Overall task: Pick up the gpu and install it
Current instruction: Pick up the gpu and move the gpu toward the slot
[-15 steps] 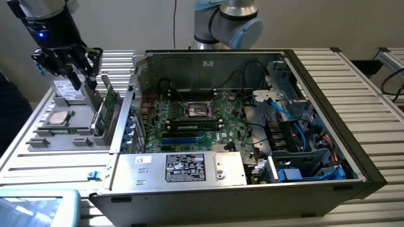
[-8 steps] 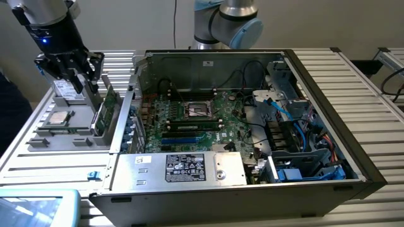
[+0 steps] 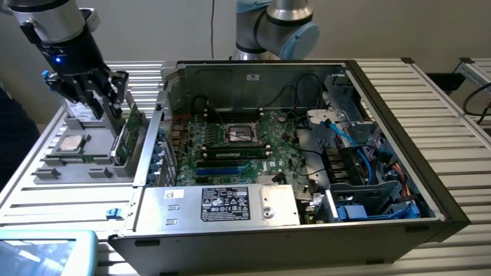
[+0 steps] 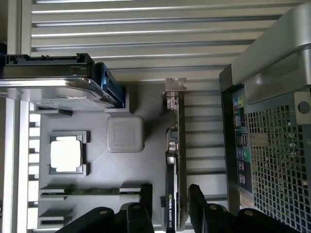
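Note:
The gpu (image 4: 176,160) stands on its long edge in a slot of the grey parts holder (image 4: 112,170), seen edge-on, with its silvery bracket (image 4: 174,92) at the far end. My gripper (image 4: 171,206) is open, one dark finger (image 4: 146,199) on each side of the card's near end, with a gap on both sides. In the exterior view the gripper (image 3: 106,109) hangs low over the holder (image 3: 77,167) at the exterior view's left, right at the upright green gpu (image 3: 125,132).
The holder also carries a silver hard drive (image 4: 53,85), a processor chip (image 4: 65,153) and a narrow memory stick (image 4: 92,191). The open computer case (image 3: 383,86) lies beside it, with its motherboard (image 3: 238,144) exposed and its perforated wall (image 4: 277,155) close to the card.

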`<state>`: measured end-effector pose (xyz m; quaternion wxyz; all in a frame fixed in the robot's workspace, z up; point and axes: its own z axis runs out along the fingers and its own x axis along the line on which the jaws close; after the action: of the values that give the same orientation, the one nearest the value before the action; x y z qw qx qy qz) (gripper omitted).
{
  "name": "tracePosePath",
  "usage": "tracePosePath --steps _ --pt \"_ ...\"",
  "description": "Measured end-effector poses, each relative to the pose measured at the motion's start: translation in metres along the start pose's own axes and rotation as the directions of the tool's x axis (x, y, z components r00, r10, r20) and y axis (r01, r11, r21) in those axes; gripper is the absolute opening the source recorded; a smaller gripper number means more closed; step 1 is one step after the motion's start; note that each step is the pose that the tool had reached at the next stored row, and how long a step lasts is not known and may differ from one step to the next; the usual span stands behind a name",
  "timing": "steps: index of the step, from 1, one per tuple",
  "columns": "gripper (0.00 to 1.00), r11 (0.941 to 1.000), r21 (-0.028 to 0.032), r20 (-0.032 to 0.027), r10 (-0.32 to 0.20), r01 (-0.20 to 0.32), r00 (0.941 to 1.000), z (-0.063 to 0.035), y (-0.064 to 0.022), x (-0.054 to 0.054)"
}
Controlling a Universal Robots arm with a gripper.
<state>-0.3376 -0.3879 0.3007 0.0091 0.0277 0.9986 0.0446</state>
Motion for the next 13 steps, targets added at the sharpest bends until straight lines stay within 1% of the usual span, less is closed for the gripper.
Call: tracePosePath --steps 2,3,4,6,9,13 --pt "0.44 1.0000 -0.0082 0.0040 0.000 0.000 1.0000 0.0018 -0.0014 0.000" --pt "0.44 0.9999 -0.0106 0.0063 0.000 0.000 1.0000 0.0028 -0.0026 0.000" --pt "0.44 0.9999 -0.0118 0.0081 0.000 0.001 1.0000 0.0040 -0.0041 0.000" --pt "0.44 0.9999 -0.0127 0.0111 -0.001 0.001 0.9999 0.0069 -0.0066 0.000" --pt "0.44 0.9999 -0.0135 0.0192 -0.001 0.002 0.9998 0.0109 -0.0077 0.000" --pt "0.44 0.9999 -0.0138 0.0259 -0.002 0.003 0.9997 0.0179 -0.0086 0.000"
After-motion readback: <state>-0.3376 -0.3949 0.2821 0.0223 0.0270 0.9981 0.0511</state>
